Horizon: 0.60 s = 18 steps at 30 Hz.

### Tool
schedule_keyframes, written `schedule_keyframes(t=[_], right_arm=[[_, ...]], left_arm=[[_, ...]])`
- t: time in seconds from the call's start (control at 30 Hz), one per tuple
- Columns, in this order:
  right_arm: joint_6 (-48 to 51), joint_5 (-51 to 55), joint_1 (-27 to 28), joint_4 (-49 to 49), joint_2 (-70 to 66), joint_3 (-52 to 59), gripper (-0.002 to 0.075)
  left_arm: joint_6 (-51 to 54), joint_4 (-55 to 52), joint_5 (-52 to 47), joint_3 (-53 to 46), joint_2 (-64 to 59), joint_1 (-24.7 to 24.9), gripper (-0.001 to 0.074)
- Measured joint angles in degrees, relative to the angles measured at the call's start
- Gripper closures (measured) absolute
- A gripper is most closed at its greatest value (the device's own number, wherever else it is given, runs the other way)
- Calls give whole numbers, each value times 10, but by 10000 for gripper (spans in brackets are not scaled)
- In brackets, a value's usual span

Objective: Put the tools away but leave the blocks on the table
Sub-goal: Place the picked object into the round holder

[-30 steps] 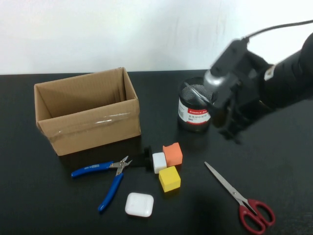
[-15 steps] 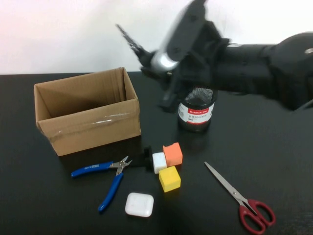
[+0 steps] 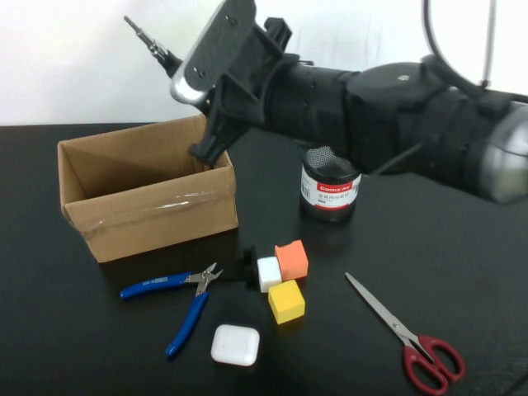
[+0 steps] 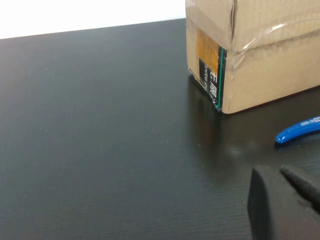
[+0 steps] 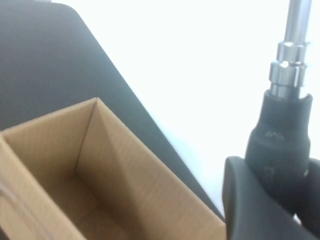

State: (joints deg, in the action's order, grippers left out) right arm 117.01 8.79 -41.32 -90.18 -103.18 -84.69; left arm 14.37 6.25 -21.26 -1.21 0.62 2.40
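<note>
Right claw is up high, clenched on the black-handled screwdriver, whose metal tip juts out toward eleven o'clock above the far rim of the cardboard box. From the wrist camera the handle sits snug between the fingers, with the open box gaping right below. The smart play, I'd say, is to bring the tool lower over the middle of the box and tip it down before letting go, so it lands inside and doesn't clip the rim. Left claw hovers above the table at about nine o'clock, clenched on nothing, beside the box corner. Out from there, the blue-handled pliers lie at seven o'clock, the red-handled scissors at five. The orange block, yellow block and white block cluster at centre, the white case near them, and the mesh cup stands at one o'clock
</note>
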Motion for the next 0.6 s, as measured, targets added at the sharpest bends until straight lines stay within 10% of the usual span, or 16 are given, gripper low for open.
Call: schedule_keyframes(t=[0.1, 0.13, 0.17, 0.6], right_arm=[[0, 6, 0, -39, -29, -25, 731], [0, 11, 0, -49, -40, -33, 582], [0, 17, 0, -55, -51, -41, 731], [4, -59, 0, -67, -95, -73, 731]], left_arm=[[0, 0, 0, 0, 0, 0, 738], [0, 0, 0, 0, 0, 0, 738], [0, 0, 0, 0, 0, 0, 738], [0, 0, 0, 0, 0, 0, 738]])
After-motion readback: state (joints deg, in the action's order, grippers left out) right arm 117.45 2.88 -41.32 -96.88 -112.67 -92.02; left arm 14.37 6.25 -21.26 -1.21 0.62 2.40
